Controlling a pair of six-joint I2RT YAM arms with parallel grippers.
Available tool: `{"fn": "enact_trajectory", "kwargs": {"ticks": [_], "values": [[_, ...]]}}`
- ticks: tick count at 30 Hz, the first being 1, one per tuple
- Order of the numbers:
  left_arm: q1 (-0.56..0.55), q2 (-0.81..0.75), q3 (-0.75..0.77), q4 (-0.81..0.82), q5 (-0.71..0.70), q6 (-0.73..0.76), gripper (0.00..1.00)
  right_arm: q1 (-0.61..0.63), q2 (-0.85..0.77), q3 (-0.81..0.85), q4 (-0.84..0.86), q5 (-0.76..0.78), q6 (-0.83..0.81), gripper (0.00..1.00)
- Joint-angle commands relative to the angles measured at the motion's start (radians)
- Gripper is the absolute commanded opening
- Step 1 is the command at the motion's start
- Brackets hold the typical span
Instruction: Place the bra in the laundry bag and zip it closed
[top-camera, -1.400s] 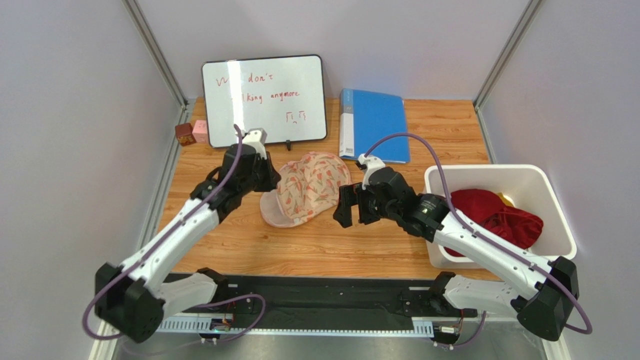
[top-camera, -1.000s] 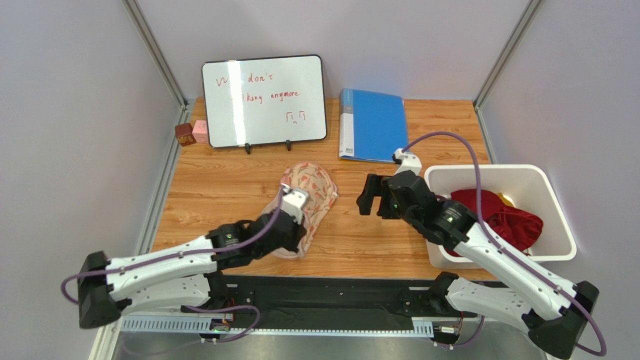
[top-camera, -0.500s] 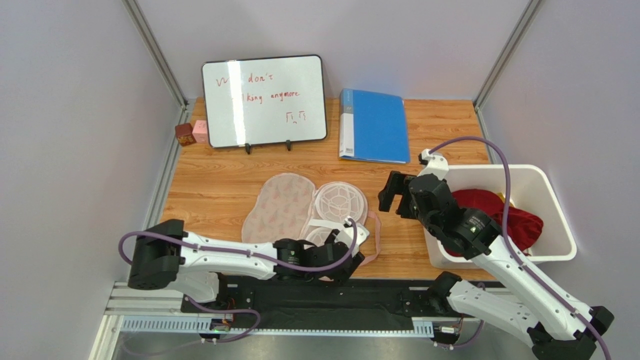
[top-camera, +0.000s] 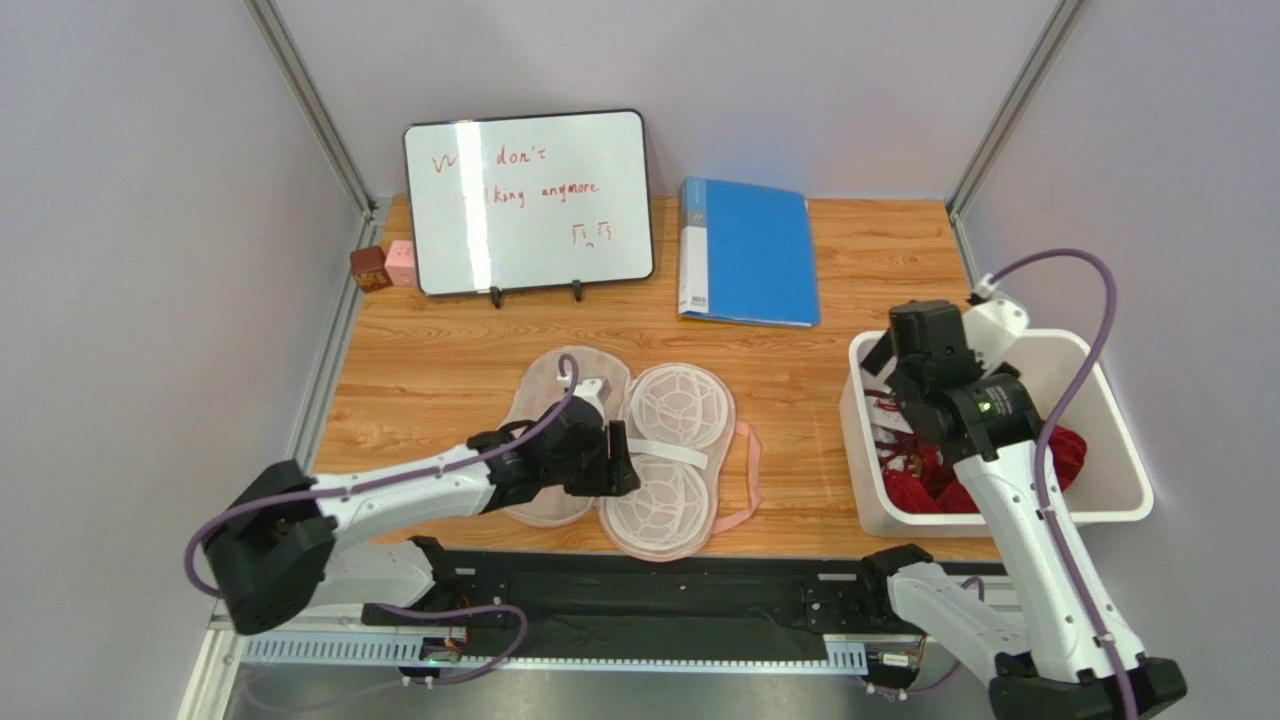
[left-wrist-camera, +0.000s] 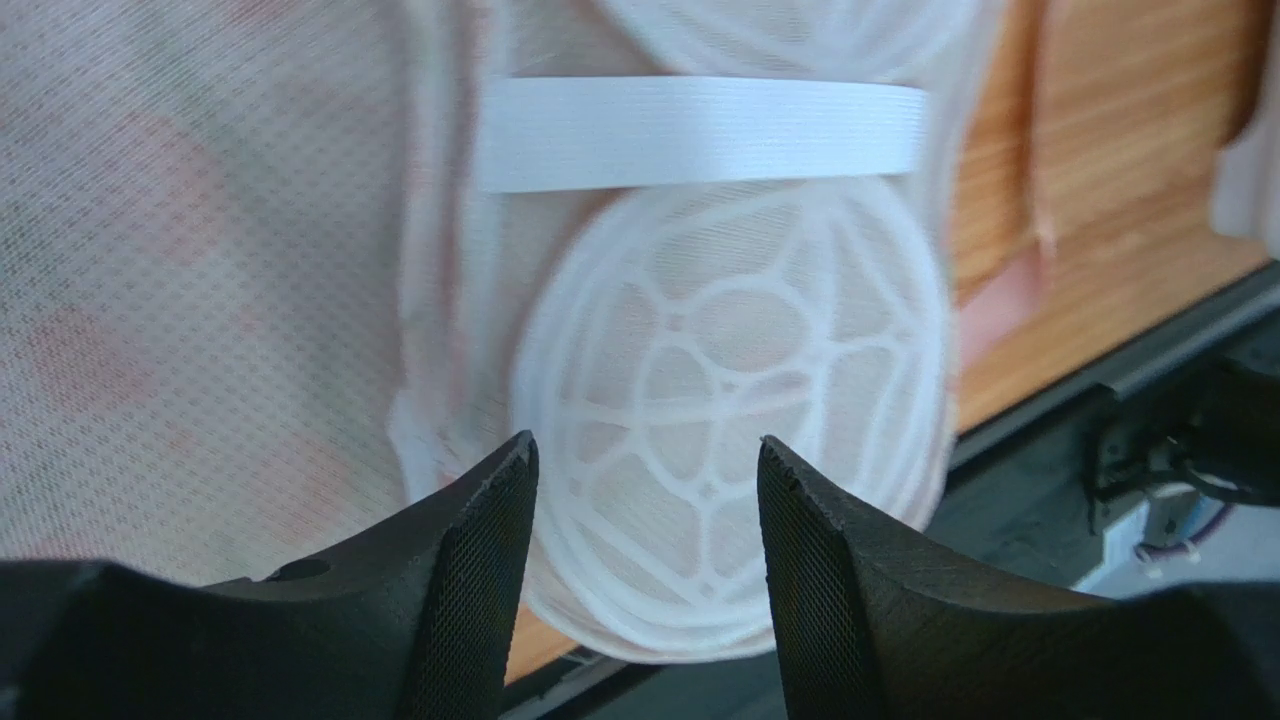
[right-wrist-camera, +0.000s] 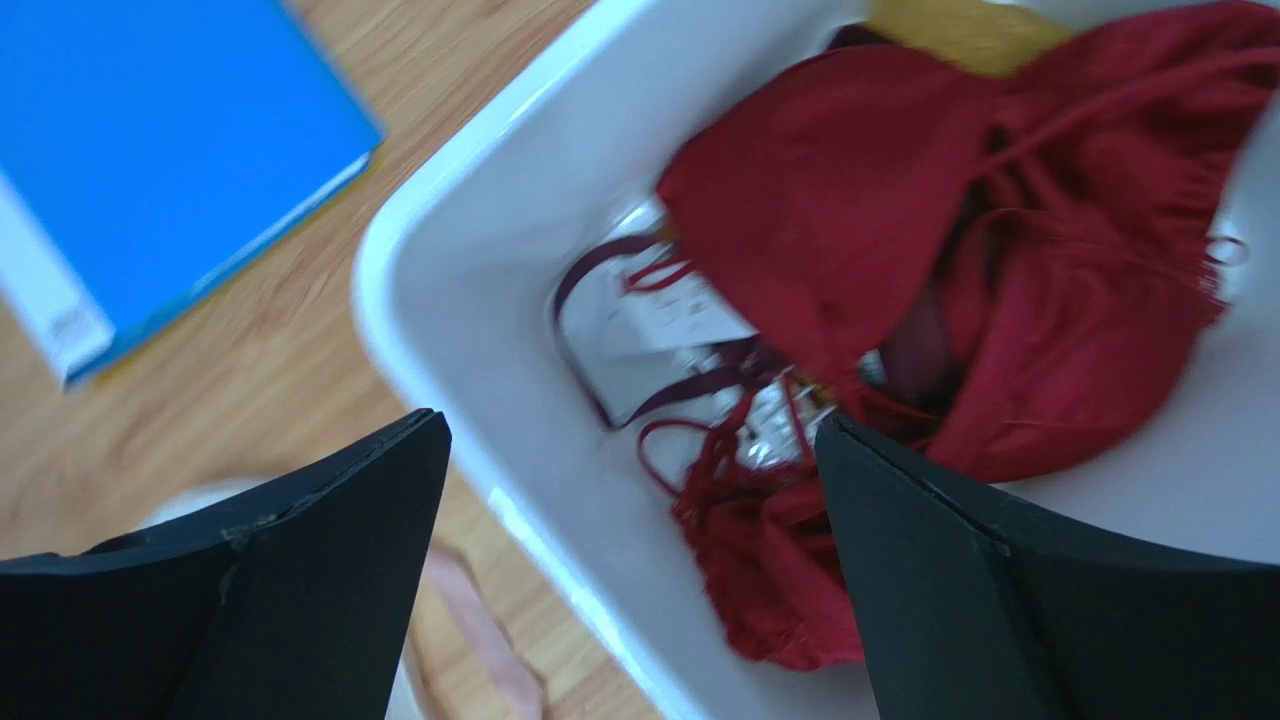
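Observation:
The laundry bag lies unzipped and spread flat near the table's front. Its printed half is on the left. On the right are white lattice domes and pink zipper trim. My left gripper is open low over the bag's middle. In the left wrist view, a lattice dome shows between the left gripper fingers, with nothing gripped. The dark red bra lies in the near-left corner of the white bin. My right gripper hangs wide open above it. In the right wrist view, the bra shows with thin straps below the right gripper.
Red cloth and a bit of yellow share the bin with the bra. At the back stand a whiteboard, a blue folder and two small blocks. A black rail runs along the front edge.
The left gripper dragged the bag toward the front, let go and opened, leaving the bag spread open. The right arm swung right from the table's middle to above the bin.

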Motion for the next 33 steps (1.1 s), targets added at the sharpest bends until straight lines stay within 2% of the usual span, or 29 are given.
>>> {"fn": "enact_trajectory", "kwargs": {"ticks": [1,2,5,8,13,18,21,22,26,27,29,30,32,33], "values": [[0.142,0.200,0.028,0.103,0.231,-0.052,0.61,-0.233,0.059,0.007,0.036,0.051,0.069,0.99],[0.207,0.241,0.048,0.096,0.251,-0.065,0.59,-0.302,0.082,0.002,0.037,0.051,0.089,0.99],[0.303,0.344,0.064,0.106,0.322,-0.043,0.52,-0.417,0.169,-0.029,0.053,-0.015,0.150,0.98],[0.337,0.333,0.047,0.096,0.277,-0.044,0.52,-0.433,0.254,-0.049,0.079,0.014,0.195,0.98],[0.348,0.219,-0.008,0.068,0.187,-0.059,0.52,-0.434,0.410,-0.032,0.016,0.078,0.290,0.99],[0.348,0.039,-0.091,0.047,0.136,-0.050,0.52,-0.434,0.466,-0.073,0.043,0.100,0.371,0.96],[0.348,-0.073,-0.085,-0.029,0.148,-0.010,0.55,-0.434,0.458,-0.107,0.089,0.144,0.378,0.84],[0.346,-0.128,-0.082,-0.048,0.159,0.005,0.56,-0.434,0.447,-0.113,0.100,0.155,0.372,0.76],[0.341,-0.245,-0.047,-0.076,0.223,0.007,0.58,-0.434,0.418,-0.115,0.109,0.212,0.358,0.55],[0.341,-0.269,-0.038,-0.079,0.255,0.004,0.58,-0.434,0.397,-0.112,0.100,0.209,0.359,0.41],[0.341,-0.279,-0.010,-0.082,0.286,-0.024,0.59,-0.433,0.363,-0.093,0.091,0.183,0.356,0.25],[0.341,-0.276,0.002,-0.085,0.317,-0.030,0.59,-0.428,0.325,-0.084,0.071,0.170,0.350,0.09],[0.341,-0.264,0.034,-0.079,0.352,-0.050,0.59,-0.407,0.276,-0.052,0.053,0.170,0.338,0.00],[0.341,-0.250,0.044,-0.081,0.377,-0.056,0.59,-0.399,0.219,-0.040,0.027,0.176,0.330,0.00]]}}
